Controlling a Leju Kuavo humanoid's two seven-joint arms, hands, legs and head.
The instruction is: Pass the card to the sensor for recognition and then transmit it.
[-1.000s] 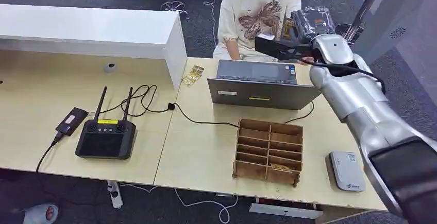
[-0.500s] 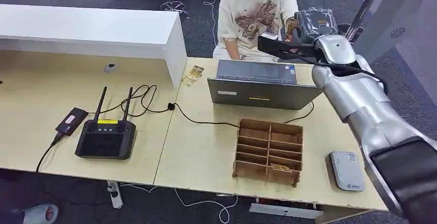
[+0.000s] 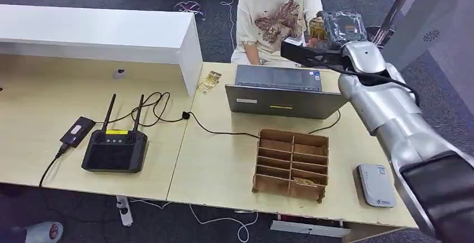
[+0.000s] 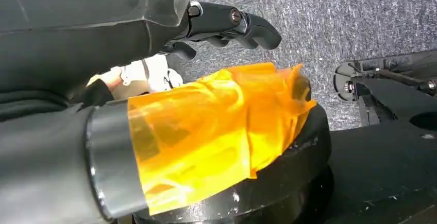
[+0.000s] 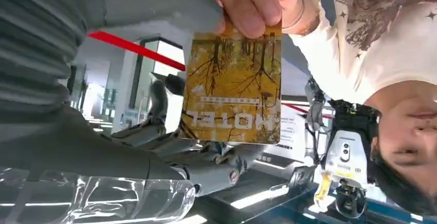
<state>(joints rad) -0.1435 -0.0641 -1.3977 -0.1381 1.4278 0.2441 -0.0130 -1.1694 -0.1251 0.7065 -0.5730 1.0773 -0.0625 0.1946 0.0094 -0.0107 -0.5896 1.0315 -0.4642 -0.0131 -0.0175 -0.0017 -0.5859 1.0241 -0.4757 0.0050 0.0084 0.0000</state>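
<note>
The card (image 5: 234, 85) is yellow with a forest picture and the word HOTEL. A person's fingers (image 5: 252, 2) pinch one edge of it. My right hand (image 5: 170, 147) lies around it with the thumb on one side and the dark fingers spread behind the other, gripping nothing. In the head view my right hand (image 3: 310, 53) is raised over the laptop (image 3: 282, 92) toward the seated person (image 3: 276, 14), with the card (image 3: 316, 28) just above it. The grey-white sensor (image 3: 377, 185) lies at the desk's front right. My left hand (image 4: 206, 80) hangs with fingers apart, holding nothing.
A wooden divided box (image 3: 290, 163) stands left of the sensor. A black controller with two antennas (image 3: 114, 149), a small black device (image 3: 77, 130) and cables (image 3: 162, 112) lie on the left. More yellow cards (image 3: 208, 81) sit by the white counter (image 3: 95, 31).
My right hand has drifted slightly right. The person's hand now has the card.
</note>
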